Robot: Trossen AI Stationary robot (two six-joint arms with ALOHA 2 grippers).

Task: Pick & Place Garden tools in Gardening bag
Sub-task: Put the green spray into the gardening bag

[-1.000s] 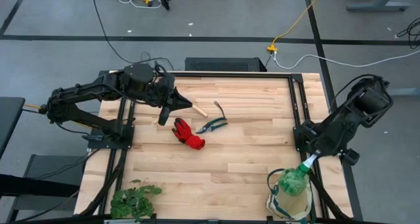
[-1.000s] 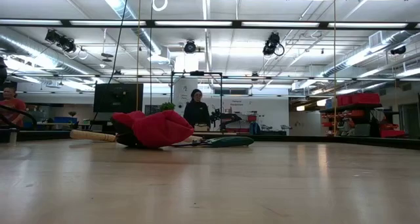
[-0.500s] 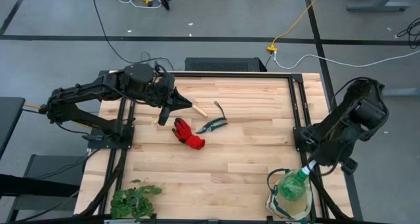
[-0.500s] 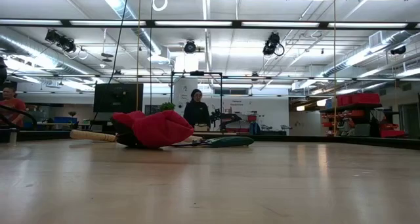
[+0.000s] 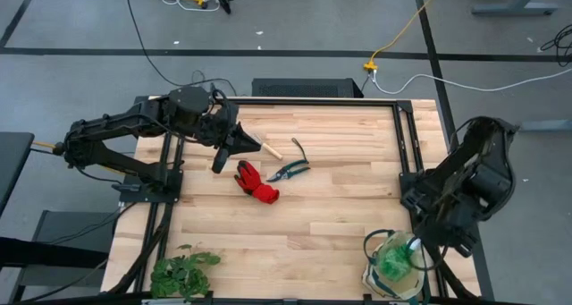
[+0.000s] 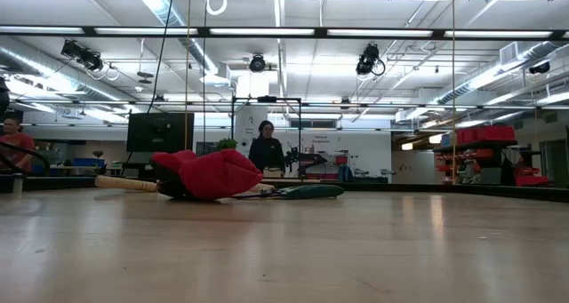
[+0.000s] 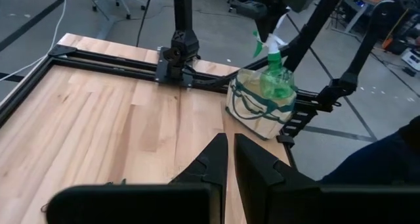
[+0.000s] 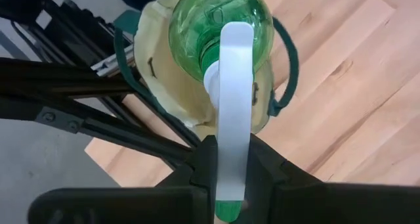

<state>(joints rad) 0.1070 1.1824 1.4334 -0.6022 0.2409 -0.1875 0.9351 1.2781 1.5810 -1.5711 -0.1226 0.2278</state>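
My right gripper is shut on the green spray bottle and holds it over the cream gardening bag at the near right corner. The bottle's body stands in the bag's mouth. On the far left part of the table lie the red glove, the dark pruning shears and a wooden-handled tool. My left gripper hangs shut above the table beside that handle, touching nothing. My right gripper pinches the bottle's white sprayer head between its two fingers. The fingers come steeply from above. The bottle hangs upright below them, its green body down in the opening of the bag.
A leafy green plant bunch lies at the near left corner. The black frame rails run along the table's edges next to the bag. Bare wood spreads across the middle and near part of the table. A person stands in the room far behind.
My right gripper has gone toward the table's near edge and down, tipping more steeply, with the spray bottle shut in it. The bottle has moved lower into the bag's mouth.
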